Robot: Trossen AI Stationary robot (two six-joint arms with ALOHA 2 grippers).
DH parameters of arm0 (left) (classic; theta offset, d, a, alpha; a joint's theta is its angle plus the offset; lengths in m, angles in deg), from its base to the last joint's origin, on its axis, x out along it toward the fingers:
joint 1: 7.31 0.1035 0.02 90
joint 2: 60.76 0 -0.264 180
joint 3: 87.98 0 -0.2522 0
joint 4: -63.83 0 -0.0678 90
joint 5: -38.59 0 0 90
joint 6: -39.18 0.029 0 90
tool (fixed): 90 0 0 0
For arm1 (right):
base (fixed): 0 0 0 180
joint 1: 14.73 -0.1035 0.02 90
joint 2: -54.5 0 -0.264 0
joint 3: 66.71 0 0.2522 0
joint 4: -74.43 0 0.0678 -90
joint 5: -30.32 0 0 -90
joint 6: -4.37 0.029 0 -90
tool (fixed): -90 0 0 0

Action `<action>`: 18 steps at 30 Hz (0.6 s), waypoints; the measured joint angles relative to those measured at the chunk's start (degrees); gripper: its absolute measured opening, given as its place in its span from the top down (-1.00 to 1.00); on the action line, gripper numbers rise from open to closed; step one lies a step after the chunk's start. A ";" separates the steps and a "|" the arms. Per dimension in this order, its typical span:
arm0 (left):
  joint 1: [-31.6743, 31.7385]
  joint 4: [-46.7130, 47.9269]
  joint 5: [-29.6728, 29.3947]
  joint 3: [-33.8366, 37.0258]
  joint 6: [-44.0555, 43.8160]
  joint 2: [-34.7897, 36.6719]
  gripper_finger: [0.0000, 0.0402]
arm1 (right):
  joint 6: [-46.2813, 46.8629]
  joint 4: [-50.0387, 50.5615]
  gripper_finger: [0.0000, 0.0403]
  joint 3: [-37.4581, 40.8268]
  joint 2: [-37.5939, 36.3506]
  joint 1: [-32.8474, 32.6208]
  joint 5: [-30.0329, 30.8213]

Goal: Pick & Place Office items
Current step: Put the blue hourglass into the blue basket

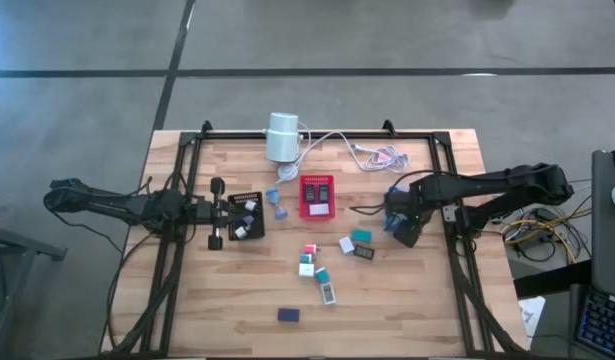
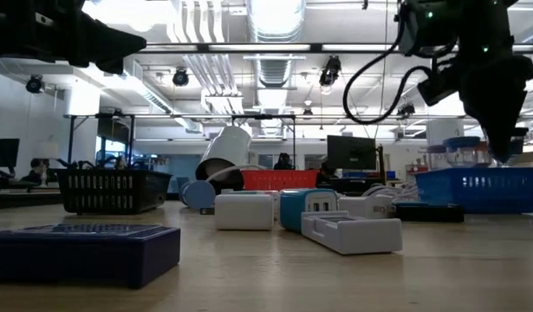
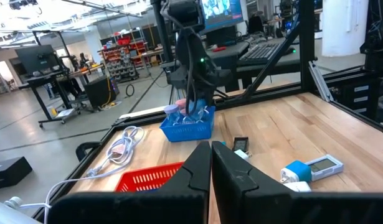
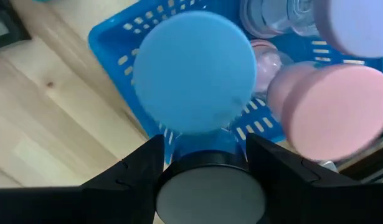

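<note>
Several small office items lie flat mid-table: a teal block (image 1: 361,236), white pieces (image 1: 306,268) and a dark blue block (image 1: 288,314). My right gripper (image 4: 203,142) points down over the blue tray (image 1: 392,193). It is shut on a round blue-topped piece (image 4: 194,71). A pink-topped piece (image 4: 331,109) and a clear one (image 4: 278,18) stand in that tray. My left gripper (image 3: 211,152) is shut and level. It hangs at the left edge of the black tray (image 1: 245,200) and touches nothing. My right gripper pinches the blue-topped piece by its narrower blue body (image 4: 179,146), one finger (image 4: 138,168) on each side. The fingers come from above, pointing down. The piece hangs over the blue tray (image 4: 116,43); I cannot tell whether it touches the tray.
A red tray (image 1: 316,196) stands at the table's middle, far side. Behind it lie a white cylinder (image 1: 283,137) and its cable (image 1: 372,153). One small blue piece lies between the black and red trays. Bare wood shows along the near edge.
</note>
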 joint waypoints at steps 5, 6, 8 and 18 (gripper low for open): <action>0.00 0.00 0.00 0.00 0.00 0.00 0.93 | -1.32 -2.67 0.00 1.86 -0.04 1.07 -1.16; 0.00 0.00 0.00 0.00 0.00 0.00 0.93 | -1.62 -3.08 0.00 1.99 -0.09 1.07 -1.06; 0.00 0.00 0.00 0.00 0.00 0.00 0.93 | -2.75 -3.44 -0.09 1.99 -0.08 1.07 -1.04; 0.00 0.02 0.00 0.02 0.00 -0.02 0.93 | -2.85 -1.16 -0.60 -2.31 -0.02 0.99 -1.26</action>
